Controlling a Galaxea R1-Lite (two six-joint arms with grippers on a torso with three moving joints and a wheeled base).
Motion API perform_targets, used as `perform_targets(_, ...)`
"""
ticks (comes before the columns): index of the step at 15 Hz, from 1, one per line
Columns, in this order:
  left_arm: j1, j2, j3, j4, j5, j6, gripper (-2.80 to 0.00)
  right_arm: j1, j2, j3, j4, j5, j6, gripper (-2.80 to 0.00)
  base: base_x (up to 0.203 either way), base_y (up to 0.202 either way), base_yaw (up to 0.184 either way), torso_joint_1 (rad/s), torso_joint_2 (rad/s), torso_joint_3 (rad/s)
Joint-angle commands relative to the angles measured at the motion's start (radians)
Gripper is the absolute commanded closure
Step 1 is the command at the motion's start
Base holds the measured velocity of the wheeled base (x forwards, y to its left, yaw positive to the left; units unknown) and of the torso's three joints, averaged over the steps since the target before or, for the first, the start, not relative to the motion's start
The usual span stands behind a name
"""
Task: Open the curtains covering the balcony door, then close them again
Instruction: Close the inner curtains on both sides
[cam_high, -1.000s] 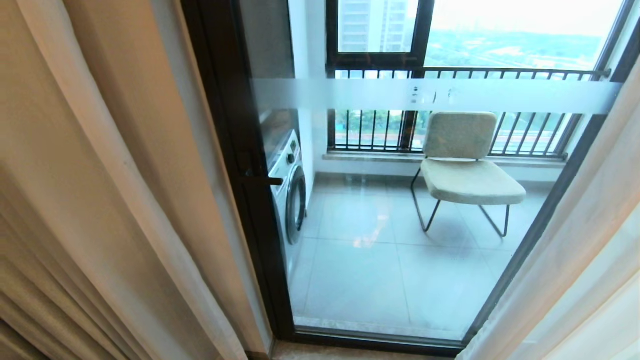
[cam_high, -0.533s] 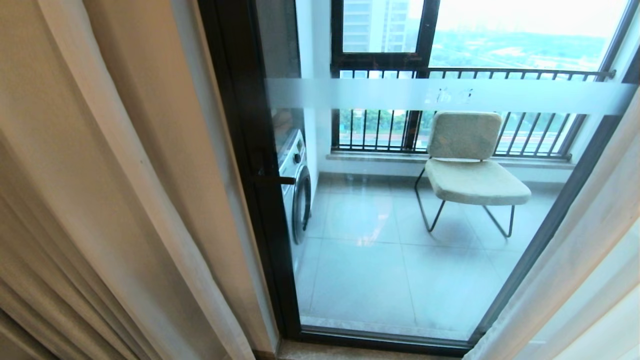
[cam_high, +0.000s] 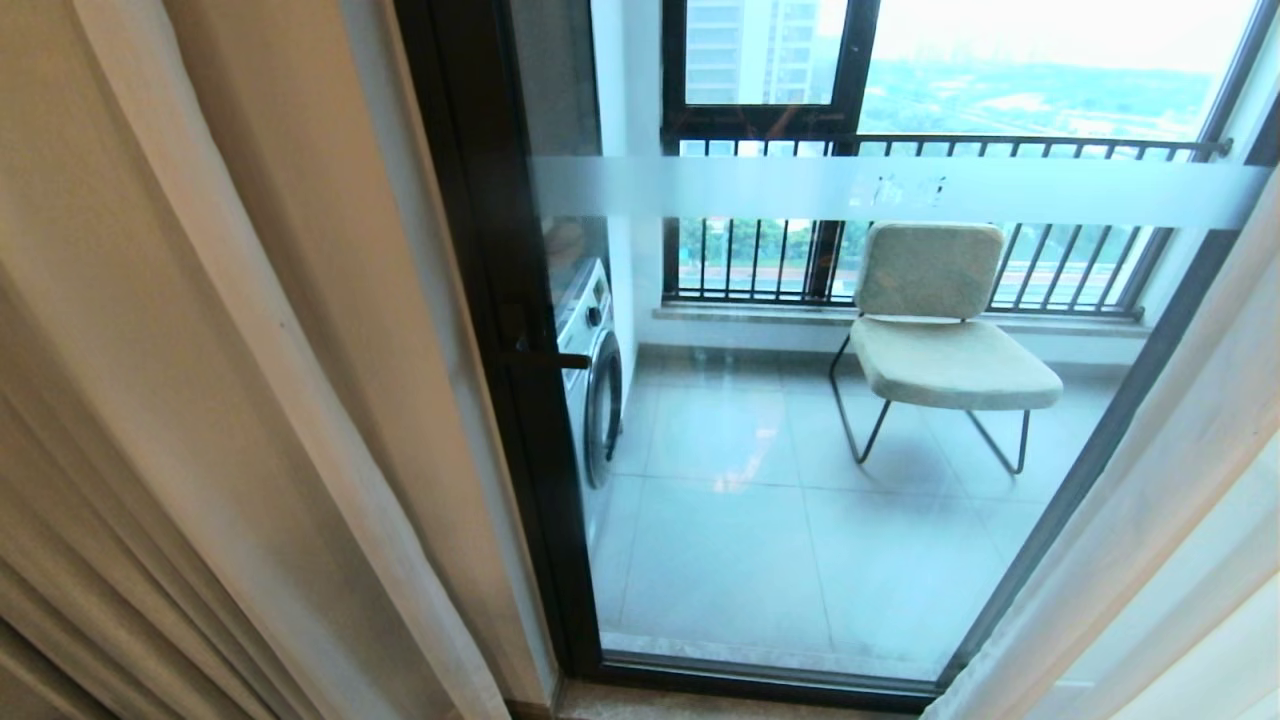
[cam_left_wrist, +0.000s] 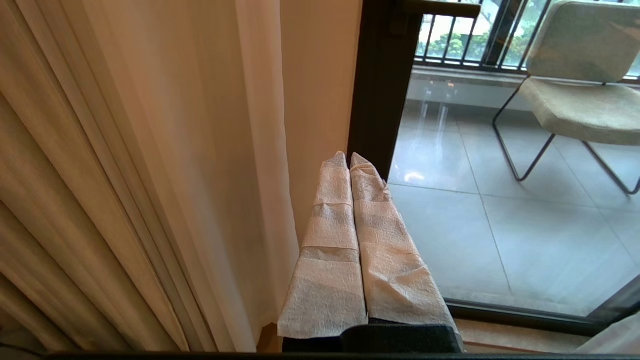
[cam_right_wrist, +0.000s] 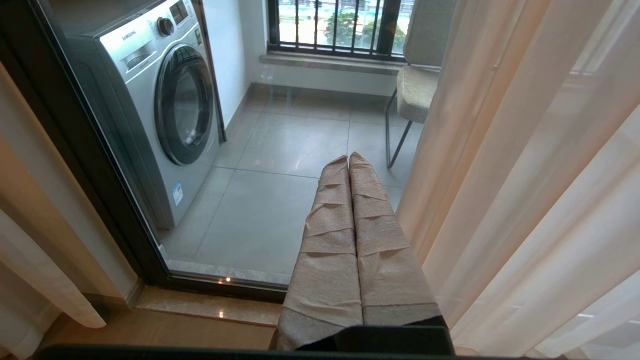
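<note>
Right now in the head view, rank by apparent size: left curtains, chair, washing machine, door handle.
1. left curtains, nearest the camera, so apparent size only
2. chair
3. washing machine, partly hidden by the frame
4. door handle

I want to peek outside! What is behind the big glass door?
Behind the dark-framed glass balcony door stand a silver front-loading washing machine, a beige padded chair on thin metal legs and black railing bars. The cream curtains cover whatever lies further to each side.
</note>
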Motion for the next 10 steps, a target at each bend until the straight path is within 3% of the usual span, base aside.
perform_targets(1,0.0,0.0,0.0,0.0,0.002,0.0,0.0,0.0,0.002,0.0,0.0,0.0,-0.001,0.0,0.0,0.0,0.0,0.0,0.0,0.0)
perform_targets(10,0.0,0.0,0.0,0.0,0.004,-0.003,0.0,0.0,0.001,0.0,0.0,0.0,-0.001,0.0,0.0,0.0,0.0,0.0,0.0,0.0)
